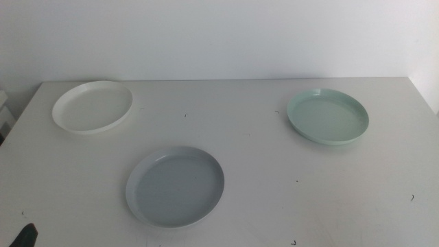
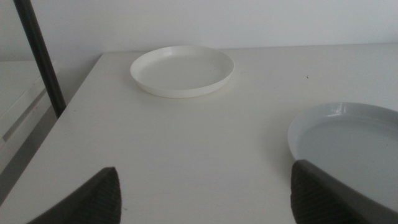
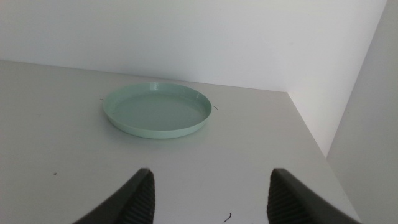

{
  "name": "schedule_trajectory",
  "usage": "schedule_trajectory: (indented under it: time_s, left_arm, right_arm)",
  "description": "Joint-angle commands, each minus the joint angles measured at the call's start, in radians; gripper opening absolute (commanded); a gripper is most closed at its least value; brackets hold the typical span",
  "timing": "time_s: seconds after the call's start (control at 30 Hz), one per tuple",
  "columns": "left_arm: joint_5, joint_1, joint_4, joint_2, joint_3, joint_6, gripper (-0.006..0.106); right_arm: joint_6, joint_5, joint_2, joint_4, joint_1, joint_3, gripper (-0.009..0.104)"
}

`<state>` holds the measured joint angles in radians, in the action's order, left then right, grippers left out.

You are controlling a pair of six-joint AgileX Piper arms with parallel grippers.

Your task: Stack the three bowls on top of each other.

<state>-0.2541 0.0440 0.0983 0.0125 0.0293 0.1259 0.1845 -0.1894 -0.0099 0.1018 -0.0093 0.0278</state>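
Three shallow round bowls are sitting upright and empty on my table, none stacked, all well apart. The white bowl (image 1: 92, 107) is lying at about ten o'clock from the table's centre, near the far left corner. The pale grey-blue bowl (image 1: 175, 186) is resting at about seven o'clock, nearest the front edge. The pale mint green bowl (image 1: 328, 116) is sitting at about two o'clock, toward the right side.
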Motion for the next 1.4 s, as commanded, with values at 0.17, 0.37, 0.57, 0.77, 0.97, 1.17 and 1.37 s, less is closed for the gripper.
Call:
schedule_trajectory:
  time_s: [0.17, 0.37, 0.57, 0.77, 0.97, 1.17, 1.37]
  left_arm:
    - [0.085, 0.007, -0.007, -0.224, -0.250, 0.009, 0.105]
    - [0.052, 0.007, -0.012, -0.453, -0.491, 0.013, 0.105]
    - [-0.152, 0.007, -0.074, -0.672, -0.795, 0.015, 0.105]
    - [-0.346, 0.007, -0.135, -0.858, -1.109, 0.014, 0.105]
    - [-0.493, 0.007, -0.145, -0.978, -1.305, 0.003, 0.105]
    - [-0.681, 0.007, -0.163, -1.097, -1.449, -0.015, 0.105]
    - [-0.774, 0.007, -0.227, -1.191, -1.491, -0.019, 0.105]
  right_arm:
    - [0.009, 0.078, -0.027, -0.014, -0.005, -0.006, 0.047]
    - [0.009, 0.078, -0.027, -0.014, -0.005, -0.006, 0.047]
    - [0.009, 0.078, -0.027, -0.014, -0.005, -0.006, 0.047]
    - [0.009, 0.078, -0.027, -0.014, -0.005, -0.006, 0.047]
    - [0.009, 0.078, -0.027, -0.014, -0.005, -0.006, 0.047]
    - [0.009, 0.078, -0.027, -0.014, -0.005, -0.006, 0.047]
    - [0.009, 0.078, -0.027, -0.014, -0.005, -0.006, 0.047]
